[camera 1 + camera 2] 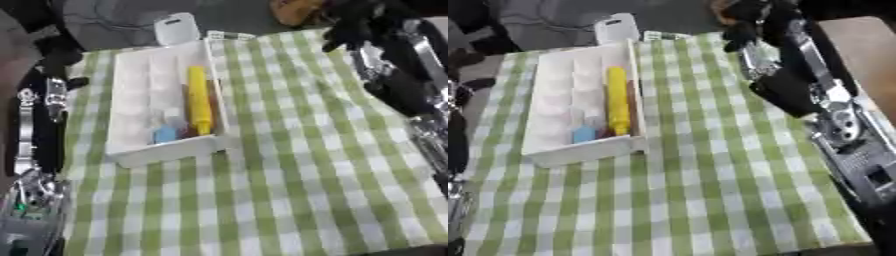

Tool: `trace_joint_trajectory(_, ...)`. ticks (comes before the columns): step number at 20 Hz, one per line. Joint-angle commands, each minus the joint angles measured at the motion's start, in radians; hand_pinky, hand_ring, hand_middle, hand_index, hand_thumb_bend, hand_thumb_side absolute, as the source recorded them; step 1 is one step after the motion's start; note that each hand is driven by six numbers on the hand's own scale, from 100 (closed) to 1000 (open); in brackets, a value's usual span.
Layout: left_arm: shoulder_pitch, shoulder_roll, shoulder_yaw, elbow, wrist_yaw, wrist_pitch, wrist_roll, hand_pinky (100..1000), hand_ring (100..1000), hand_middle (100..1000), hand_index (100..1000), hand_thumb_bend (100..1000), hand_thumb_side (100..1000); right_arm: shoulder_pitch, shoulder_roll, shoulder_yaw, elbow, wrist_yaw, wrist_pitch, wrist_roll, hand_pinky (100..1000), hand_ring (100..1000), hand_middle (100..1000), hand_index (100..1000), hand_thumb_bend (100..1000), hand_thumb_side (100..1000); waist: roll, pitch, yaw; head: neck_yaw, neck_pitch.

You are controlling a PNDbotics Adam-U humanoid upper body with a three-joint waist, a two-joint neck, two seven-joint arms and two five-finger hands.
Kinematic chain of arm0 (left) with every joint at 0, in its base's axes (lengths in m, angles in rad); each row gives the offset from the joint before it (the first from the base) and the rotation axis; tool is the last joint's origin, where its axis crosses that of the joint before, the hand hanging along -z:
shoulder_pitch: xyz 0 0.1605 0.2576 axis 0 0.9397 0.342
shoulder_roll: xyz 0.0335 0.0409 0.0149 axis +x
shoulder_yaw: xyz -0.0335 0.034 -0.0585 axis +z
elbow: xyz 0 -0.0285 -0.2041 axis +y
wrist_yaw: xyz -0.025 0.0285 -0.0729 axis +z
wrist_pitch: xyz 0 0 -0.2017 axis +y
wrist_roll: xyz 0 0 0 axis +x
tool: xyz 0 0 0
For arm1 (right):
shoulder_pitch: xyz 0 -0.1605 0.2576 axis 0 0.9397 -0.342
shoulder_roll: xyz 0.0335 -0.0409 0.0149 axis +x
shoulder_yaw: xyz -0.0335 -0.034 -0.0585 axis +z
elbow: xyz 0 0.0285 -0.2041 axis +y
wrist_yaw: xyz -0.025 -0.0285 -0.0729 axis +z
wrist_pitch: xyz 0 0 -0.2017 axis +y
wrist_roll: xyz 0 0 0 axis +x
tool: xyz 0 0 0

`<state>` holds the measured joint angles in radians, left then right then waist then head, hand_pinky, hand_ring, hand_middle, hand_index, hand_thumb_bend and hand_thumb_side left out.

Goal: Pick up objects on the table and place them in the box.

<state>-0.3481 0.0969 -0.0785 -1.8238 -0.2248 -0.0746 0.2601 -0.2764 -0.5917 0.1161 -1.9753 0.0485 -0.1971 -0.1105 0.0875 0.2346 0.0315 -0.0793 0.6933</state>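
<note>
- A white box (131, 90) is seen on the left half of a green-checked cloth (297, 165), its long axis running from the near edge to the far edge, slightly tilted.
- Inside the box, along its right wall, a yellow stick (199, 100) lies lengthwise; a brown piece (187, 131) lies beside it and a small blue thing (164, 134) sits at the near end.
- No loose object can be made out on the bare cloth, so the picking is judged to be largely done.
- A white tag-shaped item (177, 28) stands just beyond the box's far end, off the cloth; whether it belongs to the task cannot be told.
- The right hand (750, 22) is raised at the far right corner of the cloth, well apart from the box. Its fingers appear curled, but whether they are closed on anything cannot be told.
- An orange-brown blur (293, 9) shows just beside that hand; what it is cannot be judged.
- The left arm (39, 125) lies along the box's left side, nearer to it than the right; its hand is raised there.
- Any further drop into the box from the right hand would have to travel leftwards and towards the near side.
</note>
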Motion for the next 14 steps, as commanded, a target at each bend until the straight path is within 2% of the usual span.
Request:
trace_joint_trajectory(1,-0.001,0.025,0.026,-0.009,-0.016,-0.002,0.013,745,1000,731,779,100,872,0.040,0.002,-0.031,-0.025,0.021,-0.036,-0.026,598,643,708,725,100,556,0.005,-0.036,-0.005,0.015,0.000)
trace_joint_trajectory(5,0.012,0.028,0.036,-0.008,-0.022,-0.006,0.018,751,1000,742,784,100,877,0.128,0.066,-0.045,-0.025,0.079,-0.038,-0.042,582,616,695,713,100,575,0.007,-0.033,-0.027,0.025,-0.002)
trace_joint_trajectory(9,0.017,0.026,0.036,-0.008,-0.021,-0.009,0.014,753,1000,746,787,100,879,0.141,0.104,-0.054,-0.025,0.113,-0.026,-0.053,578,605,685,705,100,584,0.012,-0.032,-0.038,0.026,-0.003)
trace_joint_trajectory(14,0.021,0.020,0.029,-0.005,-0.019,-0.011,0.002,753,1000,742,779,100,876,0.146,0.148,-0.057,-0.025,0.135,-0.003,-0.045,560,561,613,655,100,608,0.017,-0.038,-0.052,0.041,0.003)
